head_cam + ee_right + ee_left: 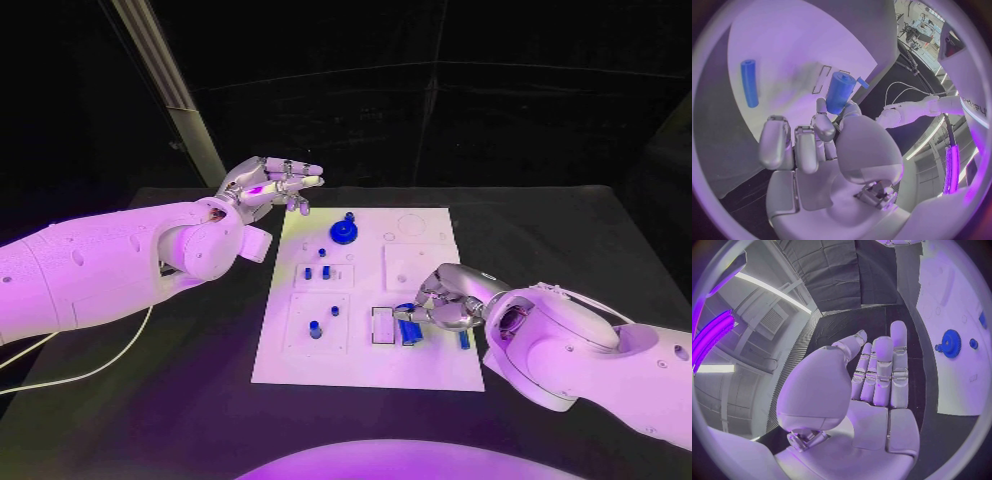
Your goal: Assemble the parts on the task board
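Right hand, lower right of frame, pinches a blue cylinder at its fingertips over the task board's lower edge; a second blue rod lies just beside. Left hand, upper left, empty, fingers loosely extended, off the board near the blue gear.

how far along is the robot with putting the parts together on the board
Partway. A blue gear and several small blue pegs already stand on the task board. The right hand is holding a blue cylinder over the board. A blue rod lies loose, waiting. The left hand hovers empty, fingers apart.
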Robot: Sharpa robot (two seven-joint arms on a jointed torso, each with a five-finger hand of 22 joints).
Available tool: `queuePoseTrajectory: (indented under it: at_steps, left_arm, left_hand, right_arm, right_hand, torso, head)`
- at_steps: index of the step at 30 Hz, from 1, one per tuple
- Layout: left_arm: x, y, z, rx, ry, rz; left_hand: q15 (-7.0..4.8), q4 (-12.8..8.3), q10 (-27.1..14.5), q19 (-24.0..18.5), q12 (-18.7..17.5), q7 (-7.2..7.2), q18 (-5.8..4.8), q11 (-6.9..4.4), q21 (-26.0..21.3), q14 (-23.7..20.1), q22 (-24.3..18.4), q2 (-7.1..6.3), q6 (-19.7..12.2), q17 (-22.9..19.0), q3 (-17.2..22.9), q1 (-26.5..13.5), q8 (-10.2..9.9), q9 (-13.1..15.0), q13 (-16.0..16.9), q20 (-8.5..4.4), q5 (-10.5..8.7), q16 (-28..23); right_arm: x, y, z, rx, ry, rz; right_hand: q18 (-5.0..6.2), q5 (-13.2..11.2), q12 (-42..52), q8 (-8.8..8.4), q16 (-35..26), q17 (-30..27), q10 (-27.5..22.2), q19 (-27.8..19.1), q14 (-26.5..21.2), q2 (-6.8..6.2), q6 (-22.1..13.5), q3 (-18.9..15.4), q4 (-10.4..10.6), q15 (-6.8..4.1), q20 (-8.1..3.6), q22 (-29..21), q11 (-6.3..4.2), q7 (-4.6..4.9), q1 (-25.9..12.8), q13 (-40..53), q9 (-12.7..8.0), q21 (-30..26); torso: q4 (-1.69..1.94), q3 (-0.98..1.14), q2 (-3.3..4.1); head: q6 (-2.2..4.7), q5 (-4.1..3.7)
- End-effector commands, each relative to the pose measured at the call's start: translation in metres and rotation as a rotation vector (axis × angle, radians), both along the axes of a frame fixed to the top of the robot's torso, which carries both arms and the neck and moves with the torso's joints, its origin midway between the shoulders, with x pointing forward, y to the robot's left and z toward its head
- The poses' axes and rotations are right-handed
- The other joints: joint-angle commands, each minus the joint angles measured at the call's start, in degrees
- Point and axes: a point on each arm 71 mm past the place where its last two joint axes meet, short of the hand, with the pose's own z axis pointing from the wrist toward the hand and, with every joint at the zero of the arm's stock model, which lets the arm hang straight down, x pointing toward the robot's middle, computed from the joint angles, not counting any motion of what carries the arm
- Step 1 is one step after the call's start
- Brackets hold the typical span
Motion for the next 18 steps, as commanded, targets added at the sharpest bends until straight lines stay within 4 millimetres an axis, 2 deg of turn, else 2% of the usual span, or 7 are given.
queuePoseTrajectory:
  at_steps: [1, 8, 14, 16, 18]
  left_arm:
    - [0.000, -0.002, 0.001, -0.010, -0.002, -0.011]
    - [0.000, -0.003, 0.001, -0.011, -0.001, -0.016]
    - [0.000, -0.003, 0.002, -0.012, -0.002, -0.017]
    - [0.000, -0.003, 0.002, -0.012, -0.002, -0.017]
    - [0.000, -0.003, 0.002, -0.011, -0.002, -0.017]
  left_hand:
    - [-0.04, 0.0, -0.1, -0.5, 0.2, 0.03, 0.37, 0.16, -0.2, -0.5, 0.0, 0.55, -0.2, -0.1, -0.3, 0.2, 0.3, 0.0, 0.0, 0.03, -0.08, -0.3]
    - [-0.04, 0.0, -0.1, -0.5, 0.2, 0.03, 0.37, 0.16, -0.2, -0.5, 0.0, 0.55, -0.2, -0.1, -0.3, 0.2, 0.3, 0.0, 0.0, 0.03, -0.08, -0.3]
    - [-0.04, 0.0, -0.1, -0.5, 0.2, 0.03, 0.37, 0.16, -0.2, -0.5, 0.0, 0.55, -0.2, -0.1, -0.3, 0.2, 0.3, 0.0, 0.0, 0.03, -0.08, -0.3]
    - [-0.04, 0.0, -0.1, -0.5, 0.2, 0.03, 0.37, 0.16, -0.2, -0.5, 0.0, 0.55, -0.2, -0.1, -0.3, 0.2, 0.3, 0.0, 0.0, 0.03, -0.08, -0.3]
    - [-0.04, 0.0, -0.1, -0.5, 0.2, 0.03, 0.37, 0.16, -0.2, -0.5, 0.0, 0.55, -0.2, -0.1, -0.3, 0.2, 0.3, 0.0, 0.0, 0.03, -0.08, -0.3]
  right_arm:
    - [0.001, 0.005, -0.002, 0.054, 0.052, -0.015]
    - [0.006, 0.020, -0.009, 0.050, 0.102, -0.005]
    - [0.010, 0.026, -0.013, 0.033, 0.117, -0.014]
    - [0.011, 0.027, -0.014, 0.027, 0.113, -0.015]
    - [0.012, 0.029, -0.014, 0.020, 0.109, -0.015]
  right_hand:
    - [-1.06, 0.4, 0.3, 0.25, 0.3, 0.0, 0.2, -0.1, 3.3, 0.57, 0.4, -0.3, 0.1, -0.51, -0.27, 0.0, -0.02, -0.06, -0.2, 0.0, 0.1, 0.3]
    - [-1.06, 0.3, 0.1, 0.32, 0.3, 0.0, 0.3, -0.1, 3.3, 0.68, 0.7, -0.6, 0.1, -0.60, -0.36, 0.0, -0.12, -0.17, -0.5, 0.0, 0.3, 0.3]
    - [-1.07, -0.9, -0.3, 0.22, 0.3, 0.0, 0.3, -0.1, 3.2, 0.60, 0.8, -1.8, 0.1, -0.71, -0.50, 0.0, -0.22, -0.27, -1.8, 0.0, 0.8, 0.3]
    - [-1.10, -3.4, -0.7, 0.15, 0.2, -0.2, 0.2, 0.0, 3.2, 0.54, 0.8, -2.7, 0.1, -0.72, -0.51, 0.1, -0.22, -0.27, -3.0, -0.2, 1.1, 0.3]
    - [-1.10, -9.0, -1.4, 0.03, 0.0, -0.5, 0.0, -0.1, 3.1, 0.57, 0.7, -4.1, 0.0, -0.73, -0.52, 0.1, -0.17, -0.28, -4.9, -0.5, 1.4, 0.3]
  torso:
    - [-0.05, -0.02, 0.06]
    - [-0.04, -0.01, 0.08]
    - [-0.07, 0.01, 0.03]
    - [-0.08, 0.02, 0.03]
    - [-0.12, 0.04, 0.03]
  head:
    - [-0.02, 0.09]
    - [-0.11, 0.26]
    - [-0.28, 0.47]
    - [-0.29, 0.50]
    - [-0.32, 0.57]
